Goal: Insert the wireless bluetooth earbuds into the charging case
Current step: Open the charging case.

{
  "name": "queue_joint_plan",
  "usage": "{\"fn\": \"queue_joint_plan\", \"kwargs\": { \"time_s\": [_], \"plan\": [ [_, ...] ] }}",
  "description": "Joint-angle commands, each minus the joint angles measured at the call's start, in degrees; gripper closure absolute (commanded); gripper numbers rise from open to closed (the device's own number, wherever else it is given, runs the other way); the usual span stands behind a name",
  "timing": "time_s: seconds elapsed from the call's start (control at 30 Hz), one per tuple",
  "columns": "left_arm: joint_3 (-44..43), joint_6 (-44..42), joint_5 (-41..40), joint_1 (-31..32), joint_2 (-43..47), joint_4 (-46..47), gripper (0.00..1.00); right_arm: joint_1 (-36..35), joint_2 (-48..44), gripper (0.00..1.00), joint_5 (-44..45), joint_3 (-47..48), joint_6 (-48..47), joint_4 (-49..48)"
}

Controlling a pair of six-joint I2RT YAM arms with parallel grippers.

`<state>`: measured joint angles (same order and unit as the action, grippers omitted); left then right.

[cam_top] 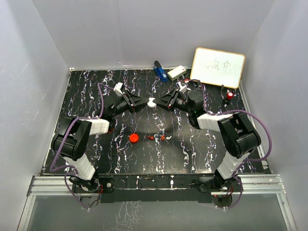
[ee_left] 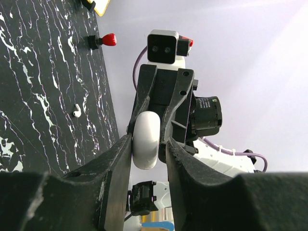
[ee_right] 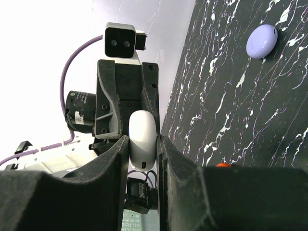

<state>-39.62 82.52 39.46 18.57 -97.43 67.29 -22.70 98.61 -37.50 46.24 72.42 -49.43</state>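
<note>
Up in mid-air, my right gripper (cam_top: pixel 156 101) pinches the white case (cam_top: pixel 151 101), my left gripper still open around it, fingers narrowly parted. I judge its lid needs prying open next, before the earbuds (cam_top: pixel 162 138) go in.

Observed white oval case (ee_right: pixel 142 134) pinched edge-on between right pincer (ee_right: pixel 143 151) fingers. Noted left pincer (ee_right: pixel 141 120) part open around same case from opposite side. Logged lilac round case (ee_right: pixel 262 41) lying well apart on black marbled worktop (ee_right: pixel 226 106). Glimpsed red-orange speck (ee_right: pixel 222 165) at finger edge, unidentifiable.

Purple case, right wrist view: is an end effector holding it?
No, the purple case lies alone on the table; the right end effector grips a white case.
</note>
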Motion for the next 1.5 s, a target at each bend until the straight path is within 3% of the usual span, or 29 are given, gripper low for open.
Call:
{"fn": "queue_joint_plan", "kwargs": {
  "time_s": [0.0, 0.57, 1.47],
  "plan": [
    [-1.3, 0.0, 0.2, -0.1, 0.7, 4.2, 0.67, 0.6, -0.2, 1.00, -0.4, 0.6, -0.1, -1.9],
    [-2.1, 0.5, 0.9, 0.2, -0.7, 5.4, 0.72, 0.6, 0.8, 1.00, -0.9, 1.5, 0.3, -2.7],
    [-3.6, 1.0, 1.9, 1.1, -2.6, 6.7, 0.71, 0.4, 3.7, 1.00, -1.8, 2.7, 1.1, -3.9]
  ]
}}
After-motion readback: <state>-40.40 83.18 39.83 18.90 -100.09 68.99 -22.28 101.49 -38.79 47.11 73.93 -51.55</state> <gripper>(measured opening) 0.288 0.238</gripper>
